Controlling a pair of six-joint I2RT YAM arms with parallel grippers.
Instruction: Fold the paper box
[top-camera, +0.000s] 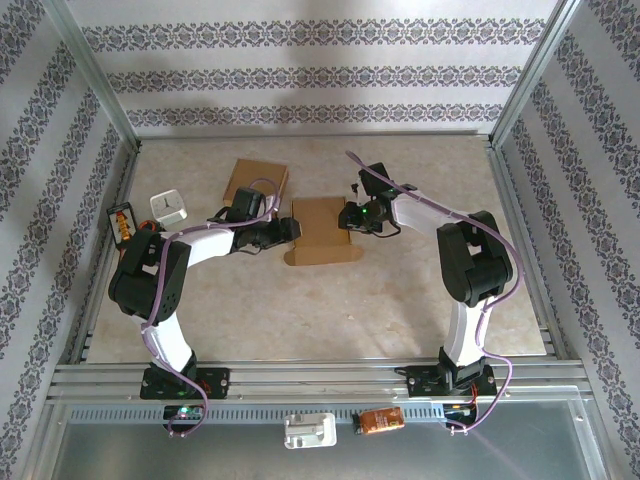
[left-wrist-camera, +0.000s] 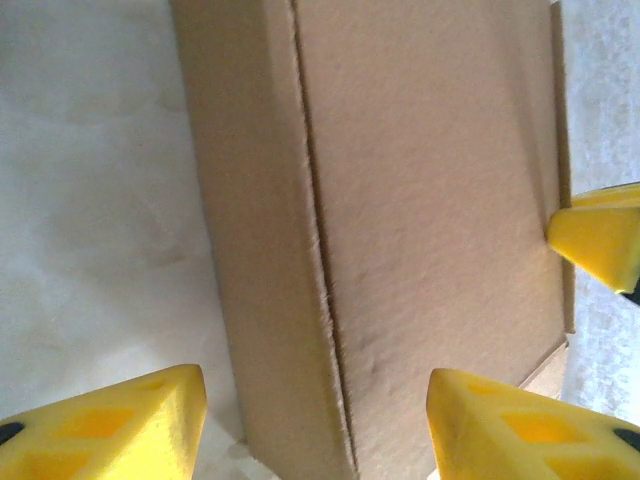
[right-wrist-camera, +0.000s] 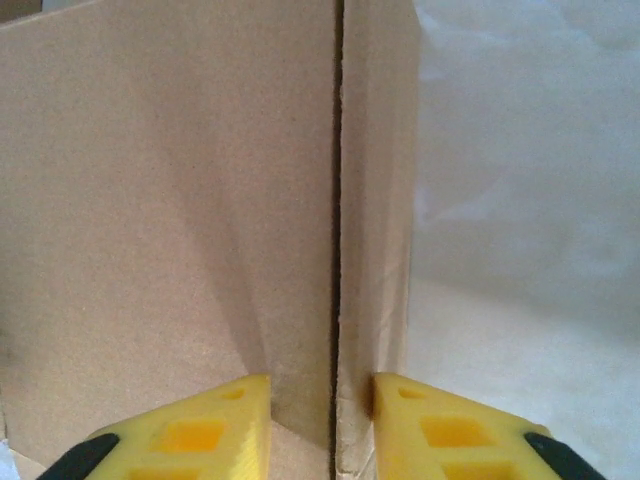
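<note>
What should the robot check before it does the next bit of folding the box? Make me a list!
1. Paper box lies between the two arms: ok.
2. Left gripper has its jaws apart over the box's crease: ok.
3. Right gripper straddles the edge of the side flap: ok.
4. Right gripper really pinching that flap: not yet.
5. Grippers clear of each other, at opposite edges of the box: ok.
</note>
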